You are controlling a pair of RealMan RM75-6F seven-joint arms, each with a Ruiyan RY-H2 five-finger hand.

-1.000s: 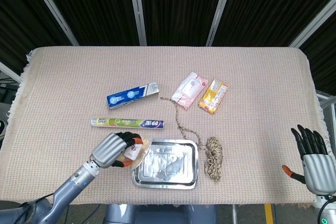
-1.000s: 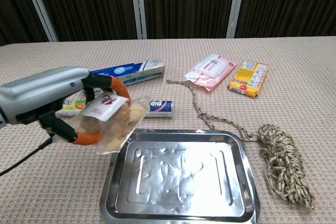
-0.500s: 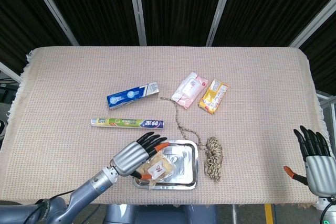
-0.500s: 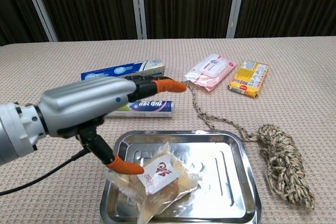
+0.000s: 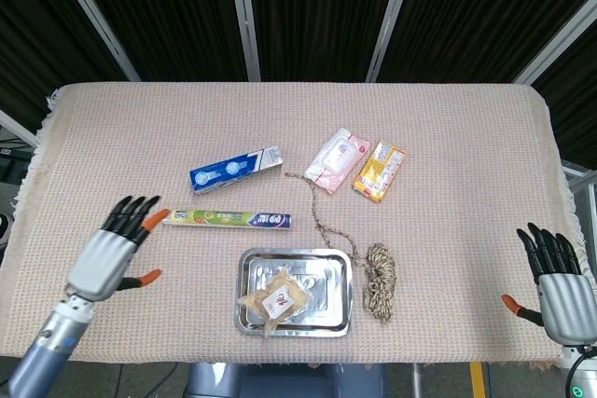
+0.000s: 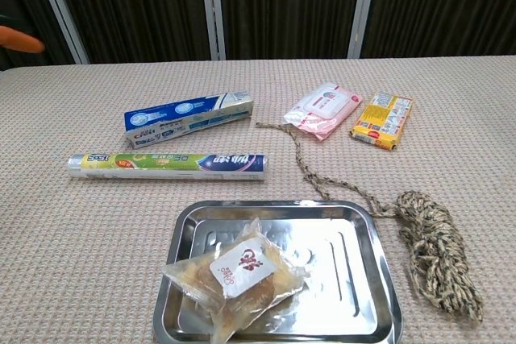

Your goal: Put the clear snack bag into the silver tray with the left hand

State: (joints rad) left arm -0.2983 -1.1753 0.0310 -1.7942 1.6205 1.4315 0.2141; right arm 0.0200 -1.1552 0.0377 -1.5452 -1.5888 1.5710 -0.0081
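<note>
The clear snack bag [image 5: 275, 301] [image 6: 238, 275] lies flat inside the silver tray [image 5: 338, 267] [image 6: 363, 231], toward its front left, with its white label up. My left hand [image 5: 114, 251] hovers open over the cloth well to the left of the tray, holding nothing; in the chest view only an orange fingertip [image 6: 18, 39] shows at the upper left edge. My right hand [image 5: 552, 281] stays open at the table's right front corner, far from the tray.
A cling-film roll [image 5: 226, 219] lies just behind the tray, with a blue toothpaste box [image 5: 236, 168] further back. A coiled rope [image 5: 378, 279] trails along the tray's right side. A pink wipes pack [image 5: 336, 158] and yellow snack pack [image 5: 379, 171] sit behind.
My left hand let go of the snack bag, which now rests in the tray, and has pulled away to the left. The right hand barely moved.
</note>
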